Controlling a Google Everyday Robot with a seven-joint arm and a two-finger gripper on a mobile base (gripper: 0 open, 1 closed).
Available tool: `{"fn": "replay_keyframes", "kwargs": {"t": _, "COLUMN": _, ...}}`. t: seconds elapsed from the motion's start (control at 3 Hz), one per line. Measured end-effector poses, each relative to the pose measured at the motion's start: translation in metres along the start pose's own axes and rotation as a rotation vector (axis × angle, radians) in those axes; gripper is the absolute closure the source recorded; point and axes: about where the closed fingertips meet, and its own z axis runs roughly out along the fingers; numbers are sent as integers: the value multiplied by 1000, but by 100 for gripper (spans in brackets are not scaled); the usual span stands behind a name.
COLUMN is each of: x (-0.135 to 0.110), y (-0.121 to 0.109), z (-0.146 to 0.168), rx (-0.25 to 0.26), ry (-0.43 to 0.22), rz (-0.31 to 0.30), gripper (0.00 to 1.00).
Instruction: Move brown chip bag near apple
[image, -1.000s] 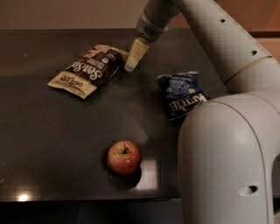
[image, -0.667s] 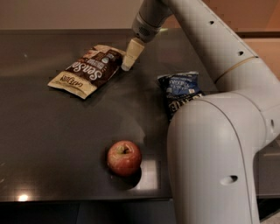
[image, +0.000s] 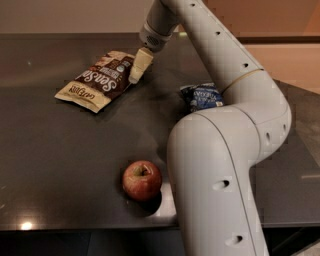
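The brown chip bag (image: 97, 80) lies flat on the dark table at the back left, its dark centre with white lettering and cream ends showing. The red apple (image: 142, 180) sits near the table's front edge, well apart from the bag. My gripper (image: 137, 69) reaches down from the arm to the bag's right end, its cream tip right at the bag's edge.
A small crinkled dark-blue chip bag (image: 202, 96) lies right of centre, partly behind my arm. My white arm (image: 225, 165) fills the right foreground beside the apple. The dark table (image: 60, 145) ends at a front edge just below the apple.
The gripper has moved left and slightly down, closer to the brown bag's right end. The arm's elbow has swung left in the foreground. The bags and apple have not moved.
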Motion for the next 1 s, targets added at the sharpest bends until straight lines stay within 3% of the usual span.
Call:
{"fn": "replay_keyframes", "kwargs": {"t": 0.33, "x": -6, "y": 3, "z": 18, "rx": -36, "ry": 6, "rz": -13, "gripper": 0}}
{"fn": "replay_keyframes", "kwargs": {"t": 1.0, "x": -6, "y": -5, "z": 30, "rx": -35, "ry": 11, "rz": -9, "gripper": 42}}
